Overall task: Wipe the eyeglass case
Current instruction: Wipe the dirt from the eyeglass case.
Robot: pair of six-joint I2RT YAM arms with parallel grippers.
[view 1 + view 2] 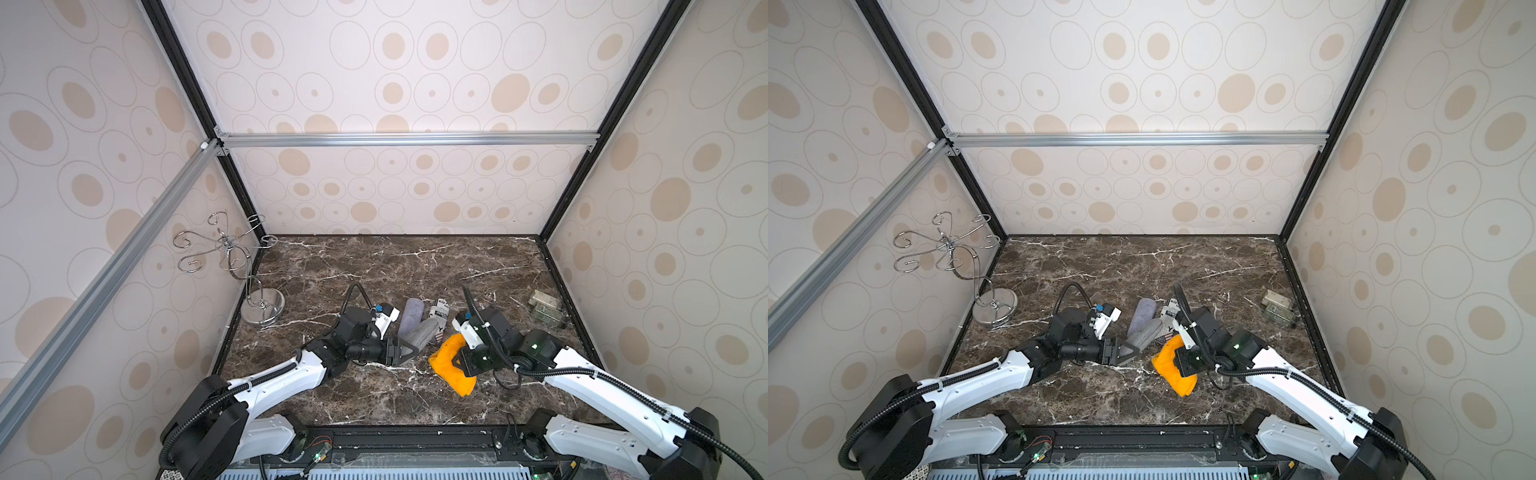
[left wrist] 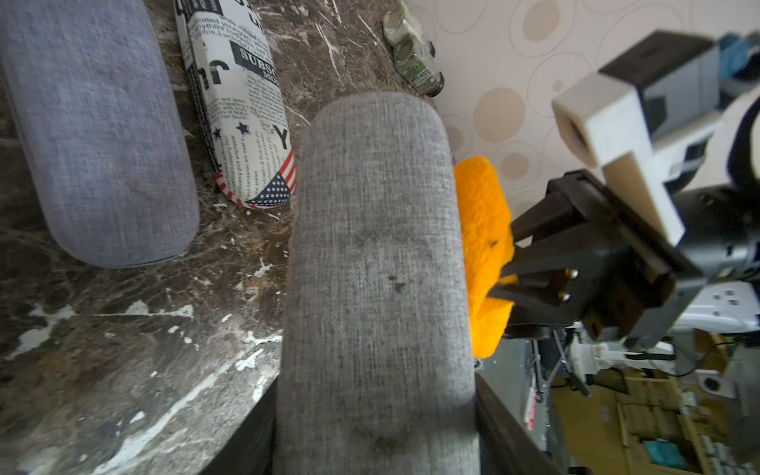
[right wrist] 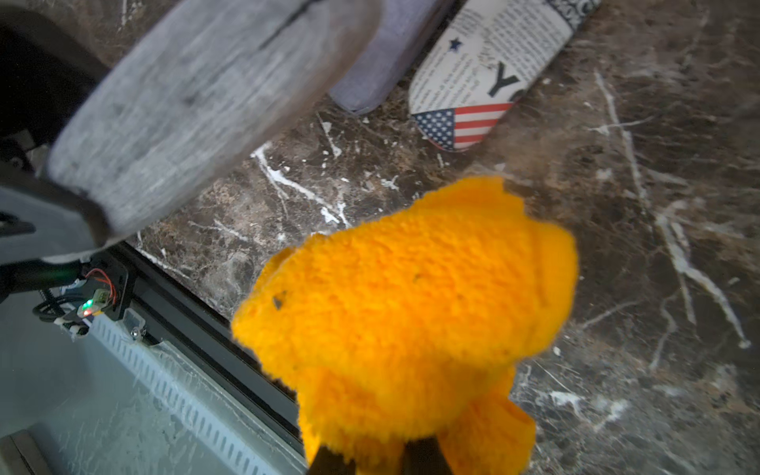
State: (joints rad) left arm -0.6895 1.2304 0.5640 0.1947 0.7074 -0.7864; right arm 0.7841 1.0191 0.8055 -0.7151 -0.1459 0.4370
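Note:
A grey fabric eyeglass case (image 1: 420, 334) (image 1: 1148, 332) is held at its near end, with my left gripper (image 1: 404, 352) (image 2: 376, 432) shut on it; the black fingers (image 2: 506, 427) press both sides. The case fills the middle of the left wrist view (image 2: 378, 267). My right gripper (image 1: 467, 362) (image 3: 370, 456) is shut on a fluffy orange cloth (image 1: 451, 365) (image 1: 1173, 368) (image 3: 411, 296), just right of the case. In the right wrist view a gap of tabletop shows between the cloth and the case (image 3: 197, 94). The cloth (image 2: 485, 255) hides the right fingertips.
A blue-grey case (image 1: 411, 313) and a newspaper-print case (image 1: 440, 309) lie on the marble table (image 1: 374, 395), just behind the held case. Small glass jars (image 1: 546, 309) sit by the right wall. A chrome wire stand (image 1: 262, 309) is at the left wall.

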